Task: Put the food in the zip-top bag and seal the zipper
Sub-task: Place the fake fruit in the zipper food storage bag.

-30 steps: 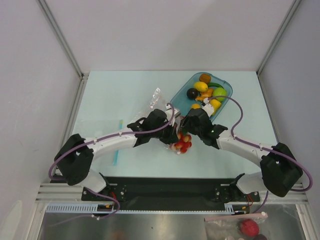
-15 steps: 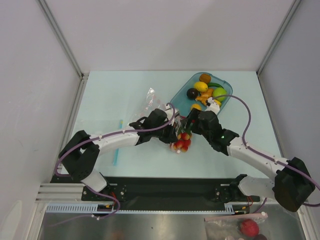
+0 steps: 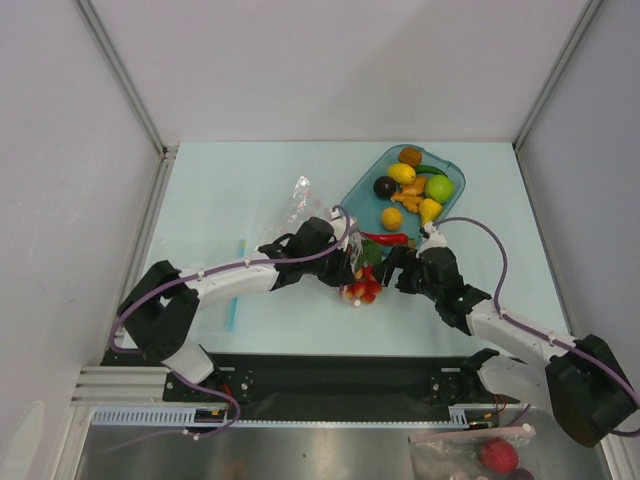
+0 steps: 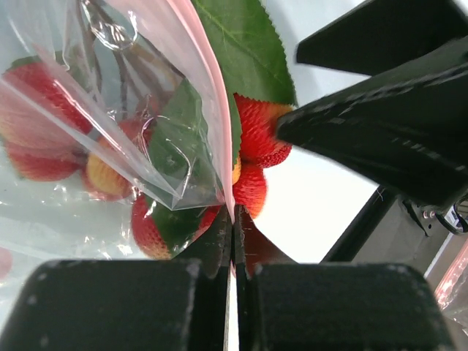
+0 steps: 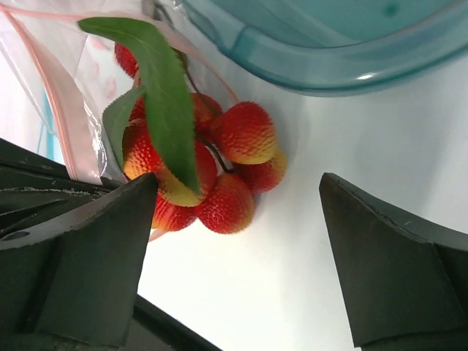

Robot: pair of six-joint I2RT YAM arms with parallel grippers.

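Your left pincer (image 4: pixel 234 219): clamped on zip-top bag (image 4: pixel 110 88) rim, presenting its mouth. Right pincer (image 5: pixel 235 186): jaws apart beside lychee cluster (image 5: pixel 245 133).

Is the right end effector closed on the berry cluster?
No, the right end effector has its jaws wide apart, not pinching the berry cluster.

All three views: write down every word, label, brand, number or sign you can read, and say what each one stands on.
No text can be read in any view.
zip-top bag: clear plastic with a pink strip, no print.
teal tray: plain, no label.
red fruit cluster: no sticker.
base rail: its small parts are too small to tell whether they bear any marking.
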